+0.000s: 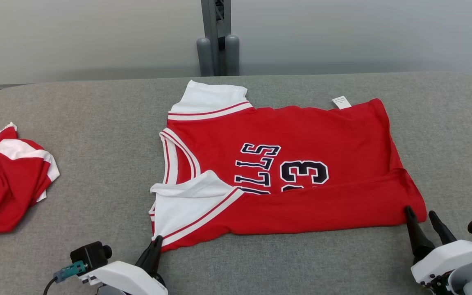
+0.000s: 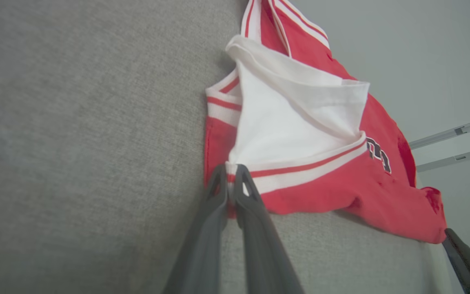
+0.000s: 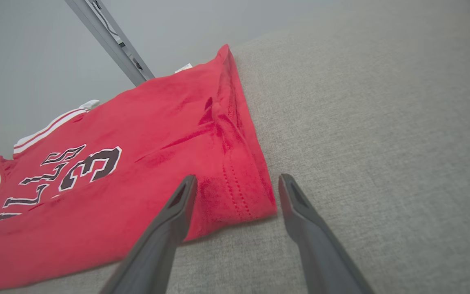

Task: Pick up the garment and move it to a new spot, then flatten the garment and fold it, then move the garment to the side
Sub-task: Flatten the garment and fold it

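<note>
The red-and-white basketball jersey (image 1: 293, 164) lies half-folded near the front edge of the grey fabric counter (image 1: 96, 123). Left pincer (image 1: 156, 241) clenches its striped shoulder corner; right pincer (image 1: 422, 219) gapes astride the hem corner. Lifting now, one-sided, would likely skew the fold.

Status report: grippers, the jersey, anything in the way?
Left gripper shut on jersey at sleeve corner. Right gripper open, astride hem corner. Jersey flat on table, near edge folded over. Second garment far left, clear of it.
</note>
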Robot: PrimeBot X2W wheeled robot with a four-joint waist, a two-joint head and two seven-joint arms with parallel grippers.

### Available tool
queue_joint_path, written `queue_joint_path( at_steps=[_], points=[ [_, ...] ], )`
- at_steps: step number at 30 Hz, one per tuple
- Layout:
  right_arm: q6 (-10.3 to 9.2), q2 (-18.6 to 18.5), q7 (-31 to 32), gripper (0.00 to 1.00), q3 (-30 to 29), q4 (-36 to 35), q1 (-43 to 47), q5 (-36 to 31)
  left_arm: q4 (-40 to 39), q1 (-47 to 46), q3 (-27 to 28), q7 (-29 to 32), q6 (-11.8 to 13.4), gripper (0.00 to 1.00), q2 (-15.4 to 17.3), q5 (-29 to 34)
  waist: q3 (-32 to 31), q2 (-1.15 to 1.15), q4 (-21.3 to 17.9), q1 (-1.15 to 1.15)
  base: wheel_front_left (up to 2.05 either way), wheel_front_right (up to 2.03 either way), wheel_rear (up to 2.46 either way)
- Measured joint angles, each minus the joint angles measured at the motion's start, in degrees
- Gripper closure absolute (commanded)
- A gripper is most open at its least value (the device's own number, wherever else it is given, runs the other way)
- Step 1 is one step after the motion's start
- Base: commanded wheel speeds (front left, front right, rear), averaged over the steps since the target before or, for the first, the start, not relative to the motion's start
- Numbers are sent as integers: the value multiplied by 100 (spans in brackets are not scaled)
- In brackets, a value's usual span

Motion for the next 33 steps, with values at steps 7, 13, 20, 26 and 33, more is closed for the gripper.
queue_joint_path(
  at_steps=[7, 13, 20, 26, 33],
  points=[
    [0, 45, 141, 9, 60, 516, -205, 226, 88, -110, -25, -49, -93, 100, -10, 54, 21, 0, 104, 0, 0, 0, 0],
    [0, -22, 142, 100, 283, 617, -263, 522, 164, -184, -46, -79, -171, 100, -31, 94, 18, 0, 150, 0, 0, 0, 0],
    [0, -214, 89, 100, 485, 433, -108, 748, 81, -139, -31, -143, -196, 100, 44, 99, -2, 0, 104, 0, 0, 0, 0],
    [0, -435, 74, 100, 669, 3, 203, 953, -247, 178, 4, -242, -142, 100, 189, 100, -97, 0, 51, 0, 0, 0, 0],
    [1, -805, 32, 100, 714, -554, 888, 1150, -766, 684, -32, -242, 75, 100, 368, 105, -313, 0, 83, 0, 0, 0, 0]
  ],
)
